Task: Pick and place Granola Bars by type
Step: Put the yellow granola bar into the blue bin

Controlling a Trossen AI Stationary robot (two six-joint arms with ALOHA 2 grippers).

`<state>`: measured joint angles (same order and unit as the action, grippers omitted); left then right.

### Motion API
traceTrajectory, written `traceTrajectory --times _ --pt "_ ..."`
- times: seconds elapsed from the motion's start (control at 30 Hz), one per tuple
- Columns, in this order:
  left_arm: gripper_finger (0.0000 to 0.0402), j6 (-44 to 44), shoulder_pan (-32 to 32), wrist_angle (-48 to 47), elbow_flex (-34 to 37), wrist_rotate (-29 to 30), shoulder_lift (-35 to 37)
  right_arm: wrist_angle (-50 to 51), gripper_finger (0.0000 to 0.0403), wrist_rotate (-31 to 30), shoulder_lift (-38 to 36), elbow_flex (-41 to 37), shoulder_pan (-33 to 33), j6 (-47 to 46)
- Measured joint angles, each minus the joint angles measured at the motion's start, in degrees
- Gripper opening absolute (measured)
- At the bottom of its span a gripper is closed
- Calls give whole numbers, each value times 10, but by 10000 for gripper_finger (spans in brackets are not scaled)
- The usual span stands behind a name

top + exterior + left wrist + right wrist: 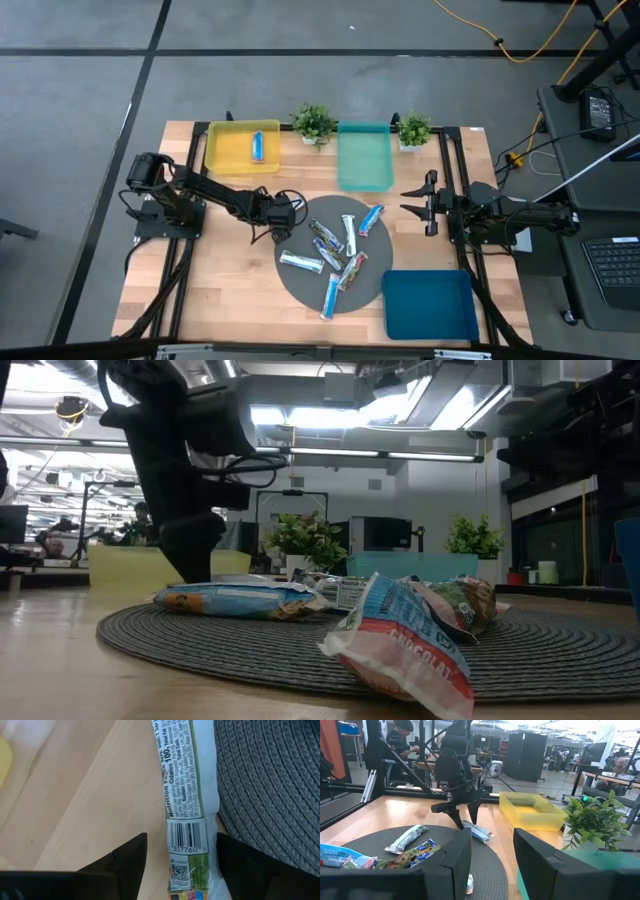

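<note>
Left gripper [277, 232] hangs low over the left rim of the round grey mat [300, 285], its two dark fingers [125, 865] spread apart on either side of a granola bar [186, 810] that lies half on the bare wood, half on the mat's edge; the bar's printed back with barcode faces up, and whether the fingertips touch it cannot be made out. From above this bar [301, 262] is partly covered by the gripper and its cables. More granola bars [340, 255] lie loosely over the mat, some overlapping, so an exact count is hard; one blue-and-white bar [257, 147] rests alone in the yellow tray [225, 150] at the back left. At table height a crumpled wrapper [400, 645] close to the lens blocks much of the pile behind it. Right gripper [412, 200] waits beside the mat's upper right, off the wood's busy middle, with its fingers [450, 860] standing parted and nothing between them. A teal tray [364, 160] sits at the back centre between two small potted plants [313, 122], and a dark blue tray [430, 305] lies at the front right, just beside the mat. Bare wood lies open to the left of the mat and in front of the left arm's base. People at desks show faintly in the room behind.
</note>
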<state>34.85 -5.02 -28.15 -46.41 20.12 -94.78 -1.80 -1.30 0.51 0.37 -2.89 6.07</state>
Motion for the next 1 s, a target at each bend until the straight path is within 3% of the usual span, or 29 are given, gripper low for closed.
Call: traceTrajectory --times 0.2,0.67,1.0 --pt "182 0 0 2 1 -8 3 0 150 0 0 0 0 0" --pt "24 -2 0 -3 2 14 2 0 150 0 0 0 0 -18" --pt "24 -40 -2 -43 -48 10 29 0 150 0 0 0 0 -28"
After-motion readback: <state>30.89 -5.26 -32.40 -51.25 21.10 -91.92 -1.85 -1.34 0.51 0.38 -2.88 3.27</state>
